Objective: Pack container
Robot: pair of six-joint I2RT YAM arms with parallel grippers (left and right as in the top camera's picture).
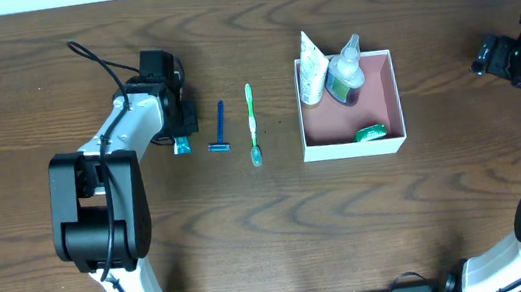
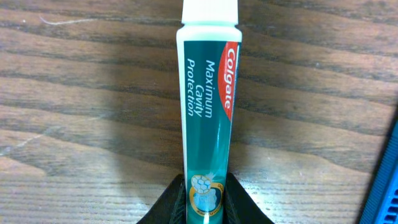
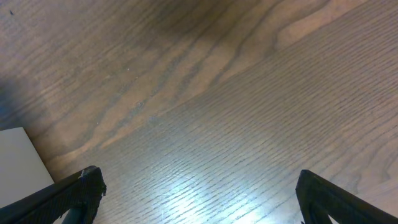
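The container (image 1: 386, 91), a square white-walled box with a pink inside, sits right of centre. In it are a white tube (image 1: 311, 75), a small clear bottle (image 1: 344, 74) and a green floss case (image 1: 371, 132). My left gripper (image 1: 180, 126) is shut on a teal Colgate toothpaste tube (image 2: 209, 106), whose end shows in the overhead view (image 1: 181, 147), at the table left of the container. A blue razor (image 1: 220, 129) and a green toothbrush (image 1: 252, 124) lie between the tube and the container. My right gripper (image 3: 199, 193) is open and empty over bare wood at the far right.
The table is dark wood. A corner of the container's white wall (image 3: 18, 158) shows at the left of the right wrist view. The razor's blue edge (image 2: 387, 180) shows at the right of the left wrist view. Cables (image 1: 93, 62) run along the left arm.
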